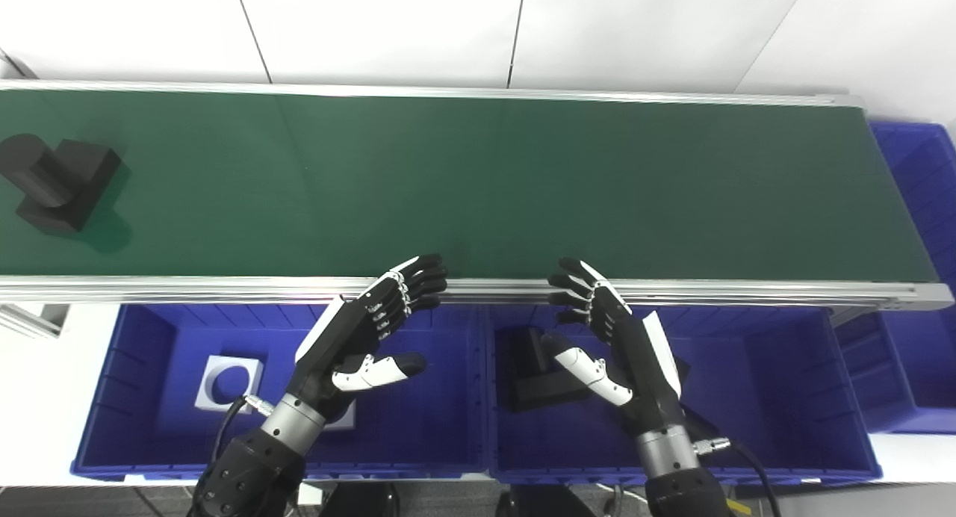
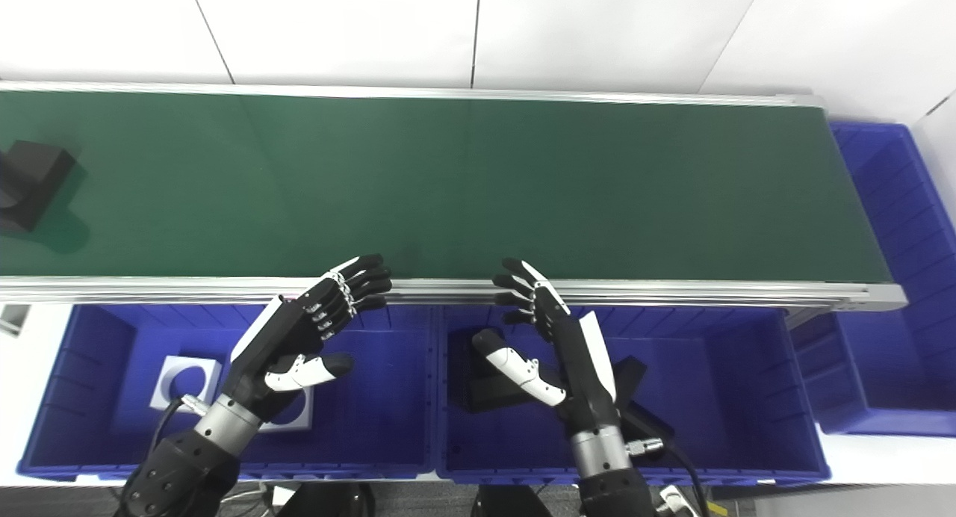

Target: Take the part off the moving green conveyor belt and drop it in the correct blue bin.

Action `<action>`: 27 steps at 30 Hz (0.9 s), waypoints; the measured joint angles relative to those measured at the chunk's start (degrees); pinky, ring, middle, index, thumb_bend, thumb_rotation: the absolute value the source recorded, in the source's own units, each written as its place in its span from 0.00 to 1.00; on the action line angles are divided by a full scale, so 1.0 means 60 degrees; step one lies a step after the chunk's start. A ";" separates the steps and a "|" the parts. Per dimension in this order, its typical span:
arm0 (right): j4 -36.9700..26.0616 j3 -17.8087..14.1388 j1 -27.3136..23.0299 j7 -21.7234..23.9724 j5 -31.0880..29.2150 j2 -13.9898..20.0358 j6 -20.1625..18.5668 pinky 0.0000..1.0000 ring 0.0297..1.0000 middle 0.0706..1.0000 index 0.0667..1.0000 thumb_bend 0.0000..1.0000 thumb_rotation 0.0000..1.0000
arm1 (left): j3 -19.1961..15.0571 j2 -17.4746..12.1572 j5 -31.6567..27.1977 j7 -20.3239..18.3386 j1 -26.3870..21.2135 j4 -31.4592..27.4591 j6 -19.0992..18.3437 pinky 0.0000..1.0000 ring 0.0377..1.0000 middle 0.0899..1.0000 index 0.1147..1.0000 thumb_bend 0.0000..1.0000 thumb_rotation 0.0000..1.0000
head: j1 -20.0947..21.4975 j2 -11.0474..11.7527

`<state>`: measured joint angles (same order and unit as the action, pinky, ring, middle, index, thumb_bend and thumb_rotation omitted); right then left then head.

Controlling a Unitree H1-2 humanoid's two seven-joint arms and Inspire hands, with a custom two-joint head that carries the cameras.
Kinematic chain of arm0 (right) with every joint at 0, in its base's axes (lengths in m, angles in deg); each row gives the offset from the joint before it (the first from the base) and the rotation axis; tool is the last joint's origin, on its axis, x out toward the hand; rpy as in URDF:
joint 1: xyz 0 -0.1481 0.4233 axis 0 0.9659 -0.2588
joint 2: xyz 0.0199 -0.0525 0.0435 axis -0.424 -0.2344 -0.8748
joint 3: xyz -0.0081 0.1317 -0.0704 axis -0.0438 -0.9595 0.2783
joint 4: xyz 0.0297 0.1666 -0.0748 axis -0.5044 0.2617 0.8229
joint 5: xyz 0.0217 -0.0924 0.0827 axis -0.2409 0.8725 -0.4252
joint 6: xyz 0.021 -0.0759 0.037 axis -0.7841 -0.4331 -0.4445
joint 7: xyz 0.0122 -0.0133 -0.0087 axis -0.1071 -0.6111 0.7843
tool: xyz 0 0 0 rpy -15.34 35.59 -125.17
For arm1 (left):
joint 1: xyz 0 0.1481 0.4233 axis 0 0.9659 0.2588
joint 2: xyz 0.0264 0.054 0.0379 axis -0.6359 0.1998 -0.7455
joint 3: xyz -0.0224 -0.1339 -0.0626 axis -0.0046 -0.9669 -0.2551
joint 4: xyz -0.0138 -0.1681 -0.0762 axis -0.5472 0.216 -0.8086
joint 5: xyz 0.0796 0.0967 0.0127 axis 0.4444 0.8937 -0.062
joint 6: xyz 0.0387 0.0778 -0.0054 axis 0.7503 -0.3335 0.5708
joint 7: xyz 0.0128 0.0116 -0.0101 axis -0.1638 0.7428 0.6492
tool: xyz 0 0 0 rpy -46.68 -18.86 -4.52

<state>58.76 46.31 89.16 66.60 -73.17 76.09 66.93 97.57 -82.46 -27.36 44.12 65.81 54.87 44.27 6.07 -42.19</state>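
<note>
At far left on the belt (image 1: 478, 188) sits the black part (image 1: 56, 182), a block with a cylinder on top, well apart from both hands. Below the belt's near rail, the left bin (image 1: 127, 397) holds white square pieces with round holes (image 1: 228, 382), one of them partly hidden under the left wrist. Above that bin hovers the left hand (image 1: 373, 330), fingers spread wide and empty, fingertips at the rail. Just beside it to the right, the right hand (image 1: 605, 338) is likewise wide and empty, poised over the middle bin (image 1: 784, 397), which already holds black parts (image 1: 534, 375) much like the one on the belt. A third bin (image 1: 919, 278) stands at the belt's right end.

Judging by this, the step is waiting: neither hand has reached out, and the part has yet to come within range. The next move likely calls for timing a reach over the rail as the part passes, closing on its block, then releasing it into the middle bin with the matching black pieces.
</note>
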 measured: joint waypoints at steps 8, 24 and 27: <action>0.0098 -0.0087 -0.0044 -0.0001 -0.0014 0.0102 0.0302 0.65 0.74 0.79 0.87 0.62 0.63 | 0.0076 0.0137 0.0206 0.0052 -0.0026 0.0074 0.0007 0.84 0.86 0.86 0.87 0.94 0.51 | -0.0397 0.0220; 0.0721 -0.0361 -0.0222 0.0004 -0.0372 0.0449 0.0772 0.65 0.74 0.79 0.89 0.52 0.60 | 0.0429 0.0700 0.0626 0.0357 -0.0227 0.0866 0.0371 0.85 0.86 0.85 0.85 0.95 0.49 | -0.2374 0.1216; 0.0838 -0.0407 -0.0279 0.0003 -0.0360 0.0484 0.0956 0.64 0.73 0.79 0.89 0.53 0.61 | 0.0485 0.0821 0.0685 0.0413 -0.0284 0.1088 0.0479 0.85 0.86 0.85 0.85 0.96 0.50 | -0.2594 0.1524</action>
<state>63.79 43.87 87.48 66.62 -75.33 79.00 72.67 100.48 -77.53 -23.25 46.60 64.11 61.39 47.15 -9.49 -33.05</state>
